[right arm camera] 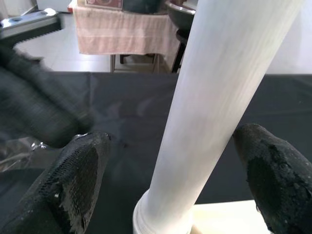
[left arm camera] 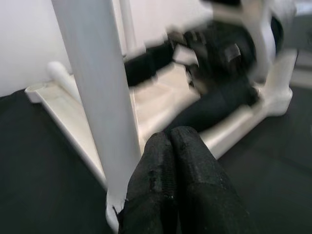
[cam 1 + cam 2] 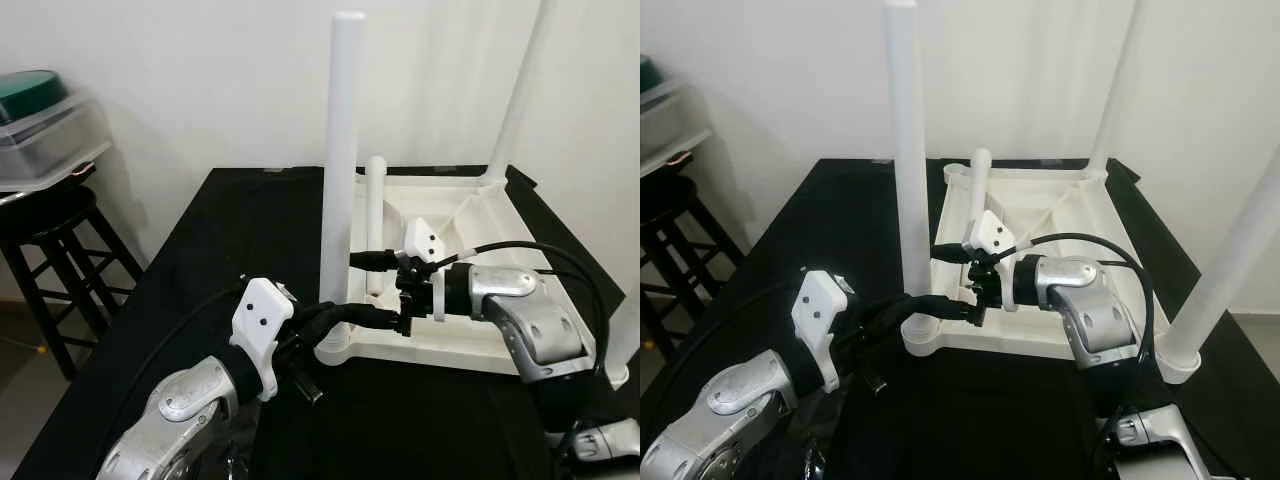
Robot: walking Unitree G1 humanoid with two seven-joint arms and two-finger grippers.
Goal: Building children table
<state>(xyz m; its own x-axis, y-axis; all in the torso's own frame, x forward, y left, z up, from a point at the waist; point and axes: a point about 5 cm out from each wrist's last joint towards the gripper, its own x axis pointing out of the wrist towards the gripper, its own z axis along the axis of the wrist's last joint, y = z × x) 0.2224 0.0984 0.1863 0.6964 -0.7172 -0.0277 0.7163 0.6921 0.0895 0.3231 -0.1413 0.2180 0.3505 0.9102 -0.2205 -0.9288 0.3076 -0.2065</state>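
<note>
A white children's table (image 3: 455, 335) lies upside down on a black cloth. Its near-left leg (image 3: 340, 180) stands upright in its corner socket, and the far-right leg (image 3: 520, 90) and near-right leg (image 3: 1230, 270) also stand. A loose white leg (image 3: 375, 225) leans inside the upturned top. My right gripper (image 1: 178, 161) is open, one finger (image 1: 78, 175) on each side of the near-left leg low down, with gaps to the leg. My left gripper (image 2: 170, 141) is shut and empty, its tips at the base of that same leg (image 2: 97, 87), by the socket.
A black stool (image 3: 60, 230) stands to the left of the work surface, carrying a clear plastic box with a green lid (image 3: 40, 120). The black cloth (image 3: 200, 260) leaves free room left of the table. A white wall is close behind.
</note>
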